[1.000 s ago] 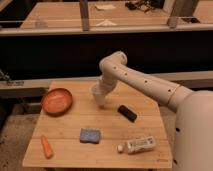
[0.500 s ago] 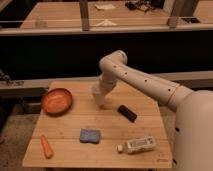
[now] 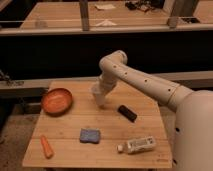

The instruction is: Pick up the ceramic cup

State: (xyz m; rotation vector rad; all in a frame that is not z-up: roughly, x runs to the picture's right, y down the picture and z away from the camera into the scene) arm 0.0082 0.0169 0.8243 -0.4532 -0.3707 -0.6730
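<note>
The ceramic cup (image 3: 95, 90) is a small off-white shape near the middle of the wooden table (image 3: 150, 152), right of the orange bowl. It blends with the arm's colour and is partly covered by it. My gripper (image 3: 100, 98) hangs from the white arm that reaches in from the right, pointing down at the cup and right against it. I cannot tell whether the cup stands on the table or is lifted.
An orange bowl (image 3: 56, 100) sits at the table's left. A black block (image 3: 127, 113) lies right of the gripper. A blue sponge (image 3: 90, 135), a carrot (image 3: 46, 146) and a white plastic bottle (image 3: 137, 145) lie along the front. Another table stands behind.
The wrist has shifted slightly over the cup, which now shows less clearly. The other objects have not moved.
</note>
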